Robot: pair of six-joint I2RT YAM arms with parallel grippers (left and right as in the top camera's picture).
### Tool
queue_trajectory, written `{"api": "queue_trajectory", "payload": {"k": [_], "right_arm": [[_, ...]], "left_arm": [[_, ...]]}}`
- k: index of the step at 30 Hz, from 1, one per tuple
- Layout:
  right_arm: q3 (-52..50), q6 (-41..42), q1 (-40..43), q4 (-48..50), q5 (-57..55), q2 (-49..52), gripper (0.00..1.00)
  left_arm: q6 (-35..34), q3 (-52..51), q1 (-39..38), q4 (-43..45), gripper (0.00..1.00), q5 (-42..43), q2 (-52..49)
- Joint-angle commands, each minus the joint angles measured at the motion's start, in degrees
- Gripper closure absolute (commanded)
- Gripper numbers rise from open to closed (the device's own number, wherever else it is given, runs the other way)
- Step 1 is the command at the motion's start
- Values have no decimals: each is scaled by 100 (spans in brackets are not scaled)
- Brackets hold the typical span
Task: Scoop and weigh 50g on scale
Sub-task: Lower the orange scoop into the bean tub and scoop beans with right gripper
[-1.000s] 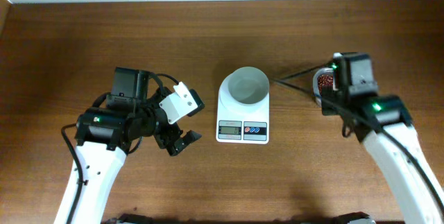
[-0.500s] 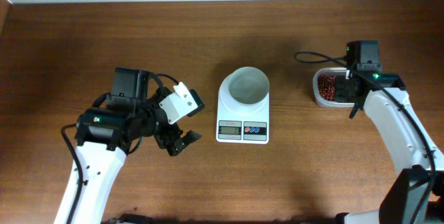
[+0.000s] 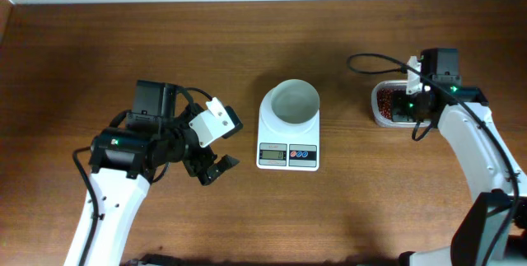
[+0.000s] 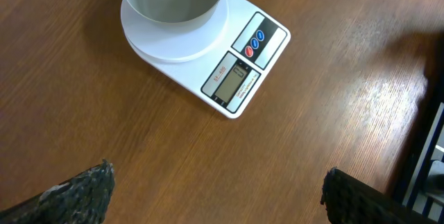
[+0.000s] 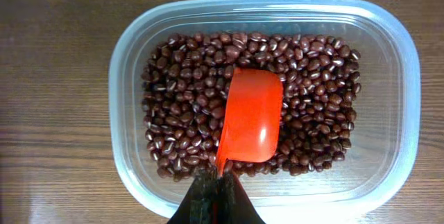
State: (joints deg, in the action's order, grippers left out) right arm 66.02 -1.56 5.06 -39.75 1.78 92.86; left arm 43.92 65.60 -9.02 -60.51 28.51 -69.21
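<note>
From above, the scale sits mid-way along the desk, its white bowl empty, so every gram is left to weigh. My left hand hangs wide and empty beside it. My left wrist view shows the same bare bowl. At my right wrist, my right hand is pinched tight on the red scoop, its cup among the beans in the tub.
</note>
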Motion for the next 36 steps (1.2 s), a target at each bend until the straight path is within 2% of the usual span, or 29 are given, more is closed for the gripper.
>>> {"api": "queue_trajectory", "payload": {"k": [1, 7, 13, 17, 27, 36], "right_arm": [[96, 7, 345, 15, 992, 55, 96], [96, 7, 1014, 2, 1980, 586, 96], [96, 48, 1622, -125, 2109, 588, 96], [96, 46, 1971, -138, 2710, 588, 96], [96, 94, 2549, -136, 4022, 588, 96], [96, 92, 2695, -223, 4459, 588, 96]], "left_arm": [[35, 109, 28, -2, 1, 15, 66], [35, 109, 28, -2, 1, 15, 66], [35, 109, 28, -2, 1, 15, 66], [35, 109, 28, -2, 1, 15, 66], [35, 109, 28, -2, 1, 17, 66], [35, 109, 28, -2, 1, 15, 66]]}}
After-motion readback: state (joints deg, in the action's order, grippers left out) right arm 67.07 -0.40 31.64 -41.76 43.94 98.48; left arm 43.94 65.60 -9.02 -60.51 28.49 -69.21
